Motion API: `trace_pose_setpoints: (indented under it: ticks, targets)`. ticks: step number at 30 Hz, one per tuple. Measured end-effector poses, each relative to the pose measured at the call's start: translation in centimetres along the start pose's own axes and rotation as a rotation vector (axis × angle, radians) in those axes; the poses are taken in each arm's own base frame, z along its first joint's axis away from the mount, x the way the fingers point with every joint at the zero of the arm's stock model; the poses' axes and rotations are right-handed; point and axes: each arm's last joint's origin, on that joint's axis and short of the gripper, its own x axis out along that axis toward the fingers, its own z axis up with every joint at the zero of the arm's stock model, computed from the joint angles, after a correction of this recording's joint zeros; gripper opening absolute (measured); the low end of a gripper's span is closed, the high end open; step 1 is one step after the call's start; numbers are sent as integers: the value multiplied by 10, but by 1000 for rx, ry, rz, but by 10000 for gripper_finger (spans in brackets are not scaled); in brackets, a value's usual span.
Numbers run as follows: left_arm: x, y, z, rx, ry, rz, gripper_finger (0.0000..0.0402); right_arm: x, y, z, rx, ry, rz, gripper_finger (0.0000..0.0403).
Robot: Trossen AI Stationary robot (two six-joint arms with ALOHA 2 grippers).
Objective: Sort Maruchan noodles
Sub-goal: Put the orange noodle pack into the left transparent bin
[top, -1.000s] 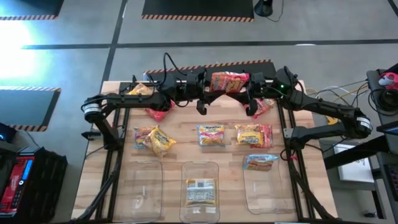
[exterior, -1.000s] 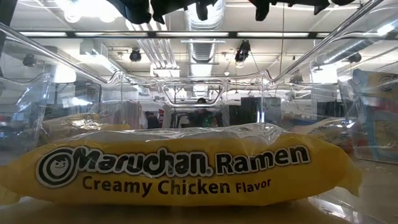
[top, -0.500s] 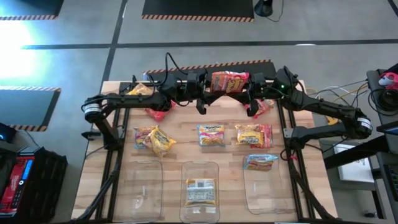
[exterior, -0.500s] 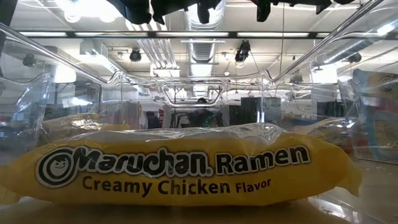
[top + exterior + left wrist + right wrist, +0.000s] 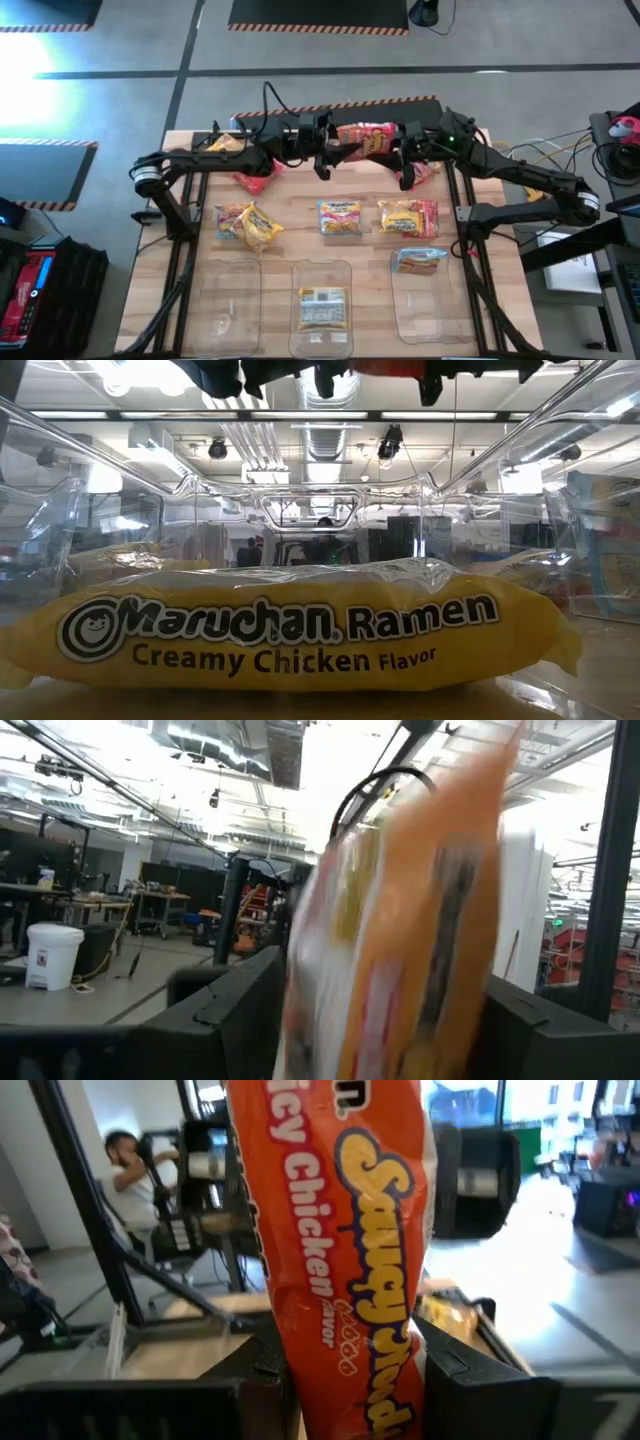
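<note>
The light wooden plank table top [image 5: 300,235] stands on a grey concrete floor [image 5: 120,110] crossed by dark seams. Orange-and-black hazard-striped tape [image 5: 318,28] borders dark floor mats. Overhead, a round silver ventilation duct [image 5: 327,405] runs beneath a white ceiling with bright strip lights [image 5: 90,414]. A white cylindrical waste bin [image 5: 45,956] stands on the workshop floor near dark benches.
</note>
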Motion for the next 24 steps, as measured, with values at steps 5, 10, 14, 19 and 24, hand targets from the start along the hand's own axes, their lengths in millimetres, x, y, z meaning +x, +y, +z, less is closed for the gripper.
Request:
trace_pose_setpoints:
  ticks: [5, 10, 14, 19, 24]
  targets:
    - [-6, 8, 6, 18, 76, 48, 224, -15, 0, -7, 26, 112, -64, 99]
    - [-11, 15, 2, 35, 191, 90, 224, -31, 5, -15, 80, 239, -109, 99]
    - [-14, 16, -6, 12, 283, 84, 224, -41, 10, -26, 156, 368, -112, 99]
    - [-17, 14, -14, -38, 384, 4, 224, -48, 14, -38, 293, 493, -136, 100]
    - [-21, 15, -24, -76, 493, 25, 224, -53, 16, -48, 407, 601, -157, 100]
